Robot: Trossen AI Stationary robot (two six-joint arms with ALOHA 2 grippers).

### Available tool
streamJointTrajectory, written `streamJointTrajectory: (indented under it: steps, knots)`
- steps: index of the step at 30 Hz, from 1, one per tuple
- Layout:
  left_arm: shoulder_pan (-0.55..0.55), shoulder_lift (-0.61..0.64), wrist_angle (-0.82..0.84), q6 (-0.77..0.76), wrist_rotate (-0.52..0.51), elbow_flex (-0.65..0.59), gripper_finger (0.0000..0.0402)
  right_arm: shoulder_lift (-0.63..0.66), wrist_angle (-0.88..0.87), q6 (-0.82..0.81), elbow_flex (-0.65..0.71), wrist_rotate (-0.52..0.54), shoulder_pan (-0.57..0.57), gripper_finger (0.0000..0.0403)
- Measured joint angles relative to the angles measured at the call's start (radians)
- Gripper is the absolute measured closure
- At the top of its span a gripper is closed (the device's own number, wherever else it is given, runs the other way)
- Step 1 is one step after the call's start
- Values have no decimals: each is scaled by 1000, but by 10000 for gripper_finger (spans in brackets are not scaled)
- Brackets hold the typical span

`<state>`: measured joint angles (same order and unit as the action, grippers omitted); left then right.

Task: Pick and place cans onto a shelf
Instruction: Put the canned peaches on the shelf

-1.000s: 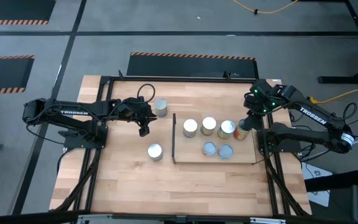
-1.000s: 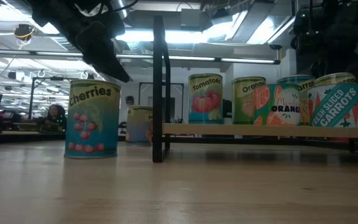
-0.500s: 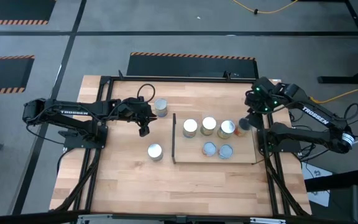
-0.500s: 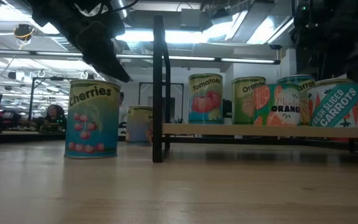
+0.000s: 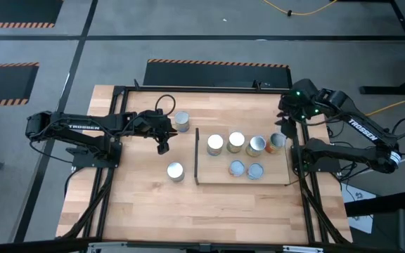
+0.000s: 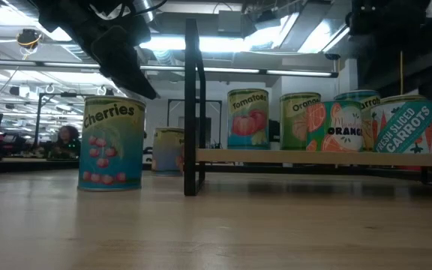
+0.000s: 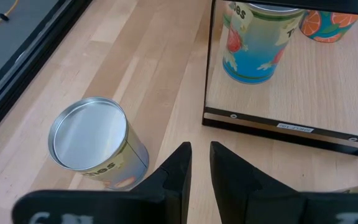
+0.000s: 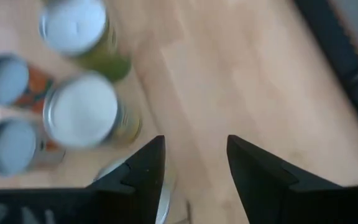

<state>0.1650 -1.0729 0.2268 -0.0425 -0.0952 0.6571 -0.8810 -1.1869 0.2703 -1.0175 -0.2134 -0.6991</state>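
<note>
The shelf (image 5: 276, 174) is a light-wood board with a dark upright panel (image 5: 197, 156) on its left edge. Several cans stand upright on it, among them one at the right end of the far row (image 5: 278, 141). Two more cans stand on the tabletop left of the panel, one far (image 5: 182, 121) and one near, the Cherries can (image 5: 175, 171), which also shows in the low view (image 6: 111, 142). My left gripper (image 5: 162, 145) is slightly open and empty between those two, beside the far can (image 7: 95, 146). My right gripper (image 5: 287, 125) is open and empty, above the shelf's far right corner.
Black frame rails run along the table's left, right and far edges (image 5: 202, 88). Bare tabletop lies near the front edge (image 5: 209, 211). In the low view the shelf cans stand in a row to the right of the panel (image 6: 193, 105).
My right gripper has drawn back and up from the can at the right end of the shelf's far row, toward the table's far right corner. That can stays upright on the shelf, its top now uncovered. My left arm has kept still.
</note>
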Motion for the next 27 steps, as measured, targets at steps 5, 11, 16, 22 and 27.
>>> streamJointTrajectory:
  steps: [5, 11, 16, 22, 27]
  knots:
    - [0, 0, 0, 0, 0, 0, 349, 0, 186, 0, -8, 0, 0, 225]
    - [0, 0, 0, 0, 0, 0, 349, -1, 429, 0, -8, 0, 0, 225]
    - [0, 0, 0, 0, 0, 0, 349, -1, 499, -28, -8, 0, 0, 225]
    - [0, 0, 0, 0, 0, 0, 349, -1, 494, -77, -8, -1, 0, 225]
    - [0, 0, -3, -2, 0, 0, 349, -7, 500, -52, -8, 0, 0, 225]
